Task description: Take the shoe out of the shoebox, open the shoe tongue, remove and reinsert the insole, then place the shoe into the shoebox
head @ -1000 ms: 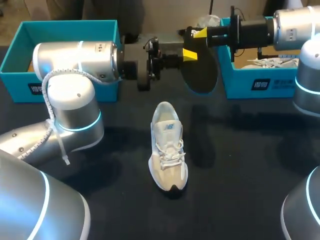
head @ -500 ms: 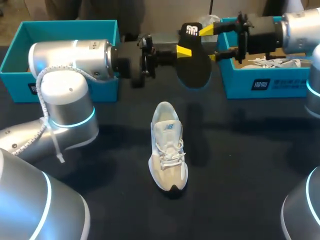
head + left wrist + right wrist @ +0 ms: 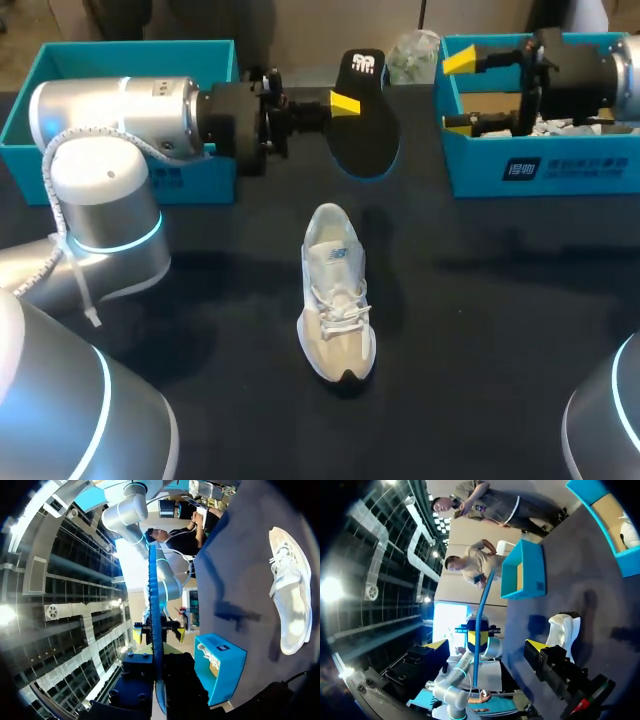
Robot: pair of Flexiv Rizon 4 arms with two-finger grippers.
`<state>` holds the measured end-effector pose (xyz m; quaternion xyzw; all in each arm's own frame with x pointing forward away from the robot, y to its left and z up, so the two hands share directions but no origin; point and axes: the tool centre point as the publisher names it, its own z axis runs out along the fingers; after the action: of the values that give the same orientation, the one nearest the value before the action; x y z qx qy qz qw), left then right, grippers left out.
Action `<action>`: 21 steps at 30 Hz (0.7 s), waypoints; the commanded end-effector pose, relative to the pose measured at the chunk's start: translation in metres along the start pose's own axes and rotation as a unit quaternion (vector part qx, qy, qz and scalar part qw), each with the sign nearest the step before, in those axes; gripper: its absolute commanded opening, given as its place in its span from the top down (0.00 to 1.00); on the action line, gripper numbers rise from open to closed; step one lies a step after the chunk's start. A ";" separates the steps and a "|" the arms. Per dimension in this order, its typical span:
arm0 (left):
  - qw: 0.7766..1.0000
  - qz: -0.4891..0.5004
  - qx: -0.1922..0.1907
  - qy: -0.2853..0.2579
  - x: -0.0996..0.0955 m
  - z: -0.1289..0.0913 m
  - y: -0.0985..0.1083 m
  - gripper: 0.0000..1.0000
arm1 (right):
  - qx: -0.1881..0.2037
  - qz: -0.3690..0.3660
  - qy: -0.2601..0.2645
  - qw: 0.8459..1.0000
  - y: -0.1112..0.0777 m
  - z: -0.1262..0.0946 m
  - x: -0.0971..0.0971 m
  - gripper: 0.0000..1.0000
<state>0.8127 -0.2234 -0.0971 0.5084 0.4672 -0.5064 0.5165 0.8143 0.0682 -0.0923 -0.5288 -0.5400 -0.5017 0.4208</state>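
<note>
The white lace-up shoe [image 3: 337, 292] lies on the dark table, mid-table, toe toward me. The black insole [image 3: 366, 118] hangs in the air behind it, and my left gripper [image 3: 340, 103] is shut on its edge. In the left wrist view the insole [image 3: 153, 630] shows edge-on, rising from between my own fingers, with the shoe [image 3: 289, 590] off to one side. My right gripper [image 3: 458, 92] stands wide open to the right of the insole, apart from it. Its view shows the insole [image 3: 479, 630] edge-on ahead of the spread yellow tips, and the shoe [image 3: 563, 630] beyond.
A teal shoebox [image 3: 120, 47] stands at the back left behind my left arm. A second teal shoebox [image 3: 540, 165] at the back right holds white contents. Crumpled clear wrap [image 3: 412, 55] lies between the boxes at the back.
My right gripper opened, let go of the insole and drew back to the right. My left arm shifted left and back with the insole in its grip.
</note>
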 end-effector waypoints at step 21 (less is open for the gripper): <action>0.977 -0.203 0.027 0.060 -0.007 0.002 0.001 1.00 | 0.000 0.000 0.001 1.000 -0.002 -0.004 -0.002 0.00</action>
<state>0.8115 -0.2247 -0.0981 0.4887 0.5094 -0.5334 0.4660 0.8120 0.0622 -0.0931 -0.5277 -0.5398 -0.5024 0.4217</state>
